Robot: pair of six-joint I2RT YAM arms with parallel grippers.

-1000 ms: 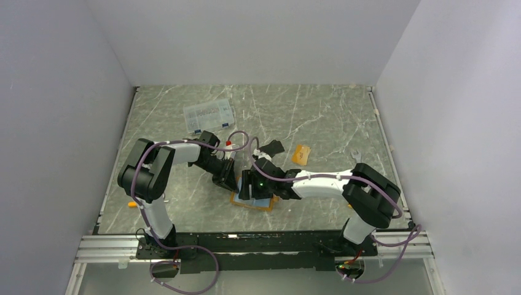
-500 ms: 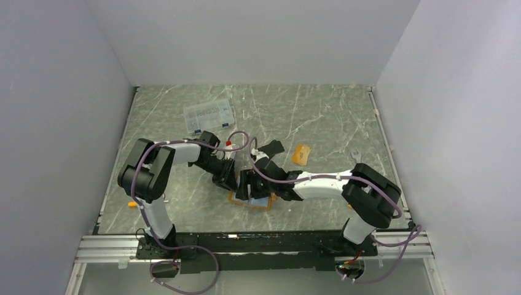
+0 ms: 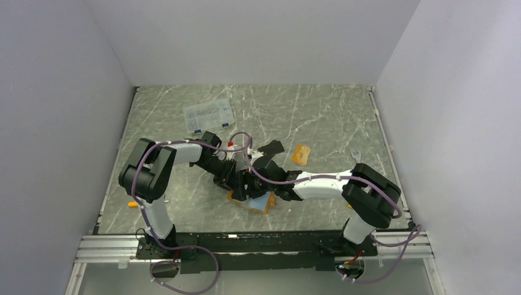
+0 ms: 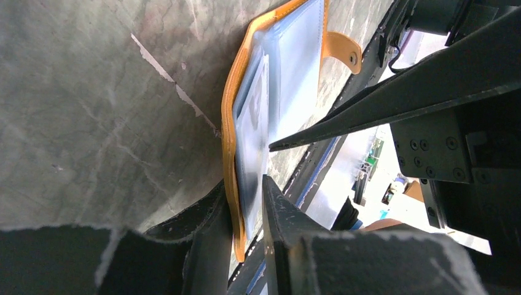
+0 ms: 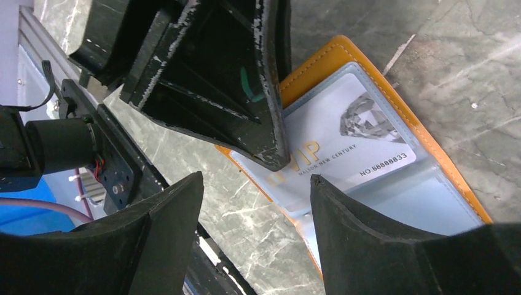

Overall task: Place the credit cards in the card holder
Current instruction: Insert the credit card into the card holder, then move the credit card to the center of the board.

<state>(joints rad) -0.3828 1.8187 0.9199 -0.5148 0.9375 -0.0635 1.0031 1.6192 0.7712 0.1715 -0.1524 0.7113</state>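
One card holder (image 4: pixel 289 67) edge sits inside the left pincer (image 4: pixel 244 187), grip unclear; the right pincer (image 5: pixel 255 179) gapes open above it.

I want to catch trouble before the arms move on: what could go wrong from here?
The left gripper, jaws clamped on just the edge of the card holder, could lose it and let it flop down. The right gripper, jaws open, hangs close beside the left one's finger over the silver card; the arms might knock together.

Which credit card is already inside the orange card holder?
The silver-grey diamond-print card, sleeved in the orange holder; the black card and orange-tan card lie bare on the table.
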